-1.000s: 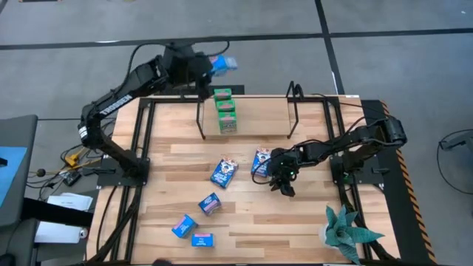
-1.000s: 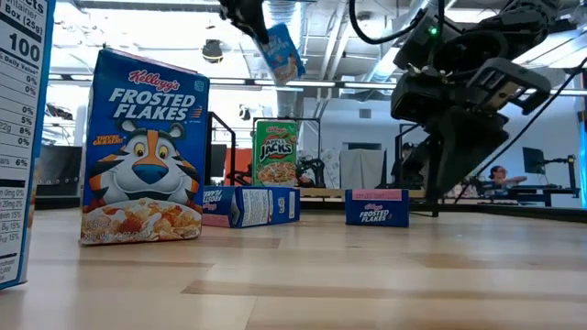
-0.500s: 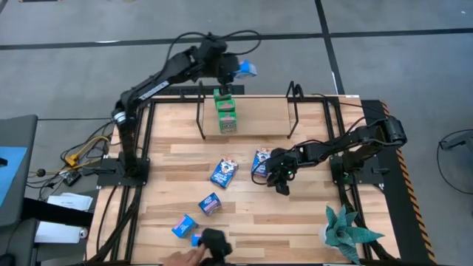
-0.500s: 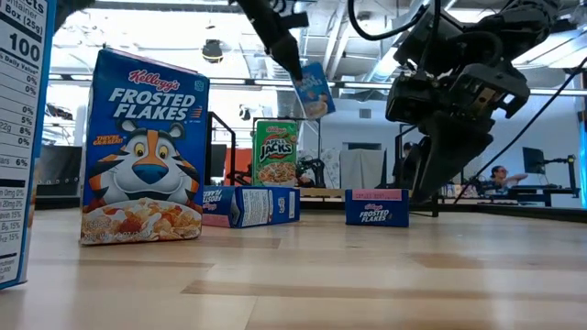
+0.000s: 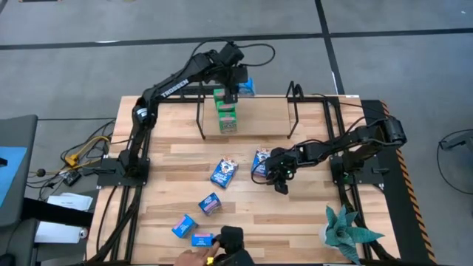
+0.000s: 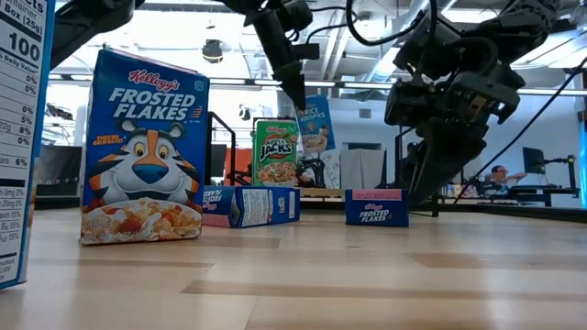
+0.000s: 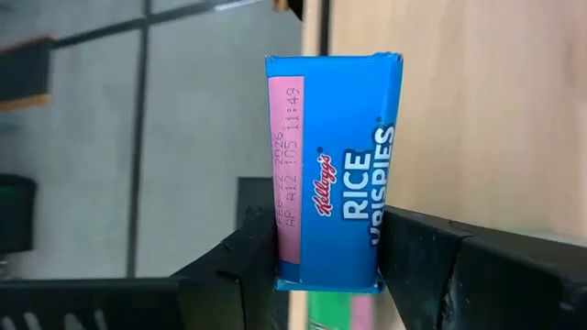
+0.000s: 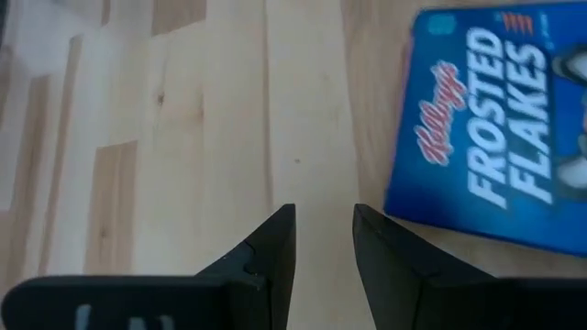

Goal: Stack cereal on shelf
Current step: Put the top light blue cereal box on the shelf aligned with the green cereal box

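Light blue Rice Krispies box (image 7: 335,170) hangs upright beside stacked green boxes (image 5: 225,112) on shelf (image 5: 259,118).

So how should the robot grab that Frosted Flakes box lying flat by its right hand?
From straight above, pinching the two long side edges. The Frosted Flakes box lies flat, picture side up, so only its thin edges stick up to squeeze. The right gripper hovers beside it, holding nothing, with its fingers only narrowly apart, so it probably needs to open wider than the box first.
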